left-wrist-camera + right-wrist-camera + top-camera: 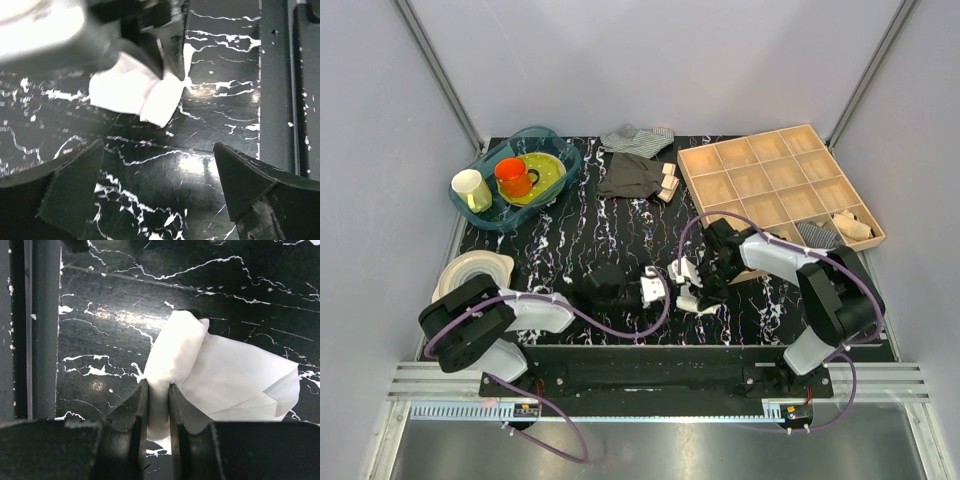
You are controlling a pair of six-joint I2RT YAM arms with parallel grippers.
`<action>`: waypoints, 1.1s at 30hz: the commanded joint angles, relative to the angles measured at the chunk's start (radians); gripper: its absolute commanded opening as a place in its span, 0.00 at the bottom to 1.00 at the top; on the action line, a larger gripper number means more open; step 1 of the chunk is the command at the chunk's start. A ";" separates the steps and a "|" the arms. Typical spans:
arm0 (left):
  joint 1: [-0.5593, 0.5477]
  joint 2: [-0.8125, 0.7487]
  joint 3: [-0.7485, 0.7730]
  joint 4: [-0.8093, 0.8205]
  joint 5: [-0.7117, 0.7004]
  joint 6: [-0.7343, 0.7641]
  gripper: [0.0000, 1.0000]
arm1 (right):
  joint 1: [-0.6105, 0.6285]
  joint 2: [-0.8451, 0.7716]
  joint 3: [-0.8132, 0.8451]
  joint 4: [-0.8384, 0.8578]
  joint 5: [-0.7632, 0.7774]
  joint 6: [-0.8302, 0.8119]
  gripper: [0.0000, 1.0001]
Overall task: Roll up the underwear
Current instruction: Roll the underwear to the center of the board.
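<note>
White underwear is lying on the marbled table; the low right gripper is pinching its bunched edge, the left gripper gaping just beside, the wooden tray close behind.

Top view, the underwear is mostly buried under the right claw, just white scraps poking out. From the left wrist, a blurry pale blob covers the underwear's far edge. Right wrist view, its near end vanishes between the fingers.
</note>
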 commanded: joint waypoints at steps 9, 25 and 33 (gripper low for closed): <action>-0.163 0.099 0.204 -0.229 -0.094 0.424 0.93 | 0.004 -0.163 -0.206 0.194 0.113 -0.203 0.18; -0.161 0.291 0.324 -0.152 0.026 0.331 0.63 | 0.006 -0.271 -0.314 0.257 0.113 -0.257 0.18; -0.153 0.374 0.350 -0.137 0.066 0.270 0.52 | 0.006 -0.272 -0.295 0.234 0.090 -0.260 0.17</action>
